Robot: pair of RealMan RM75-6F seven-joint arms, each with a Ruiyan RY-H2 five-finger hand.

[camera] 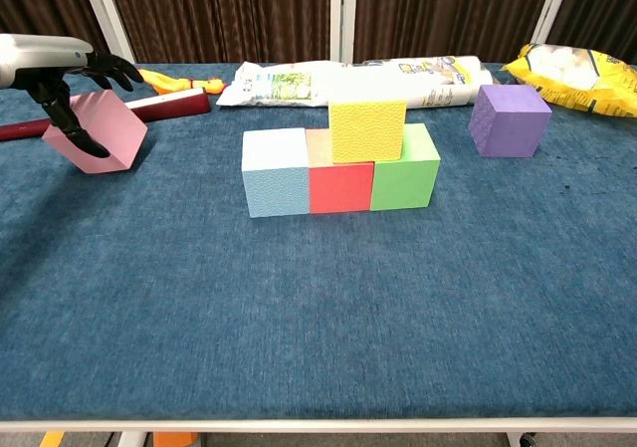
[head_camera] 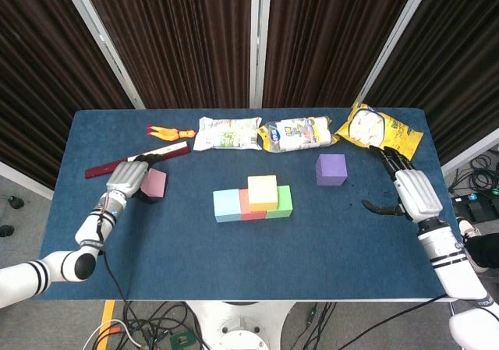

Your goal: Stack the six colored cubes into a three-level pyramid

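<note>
Pink cube [camera: 96, 132] is by the left hand [camera: 55, 64] at the bench's [camera: 318, 308] left side, tilted with fingers [camera: 70, 118] open round it.
Blue cube [camera: 275, 171], red cube [camera: 340, 187] and green cube [camera: 405, 172] sit touching in a row mid-bench, yellow cube [camera: 367, 129] on top. Purple cube [camera: 509, 119] sits apart on the right. Right hand [head_camera: 410, 193] holds nothing, fingers spread, near the snack bag [head_camera: 377, 130].

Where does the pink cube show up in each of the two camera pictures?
Head view: the pink cube sits left of centre, beside the left hand.
Chest view: it is at the far left, tilted, with the same hand's dark fingers around it.
Shared landmark: the yellow cube on the three-cube row, to its right in both.
</note>
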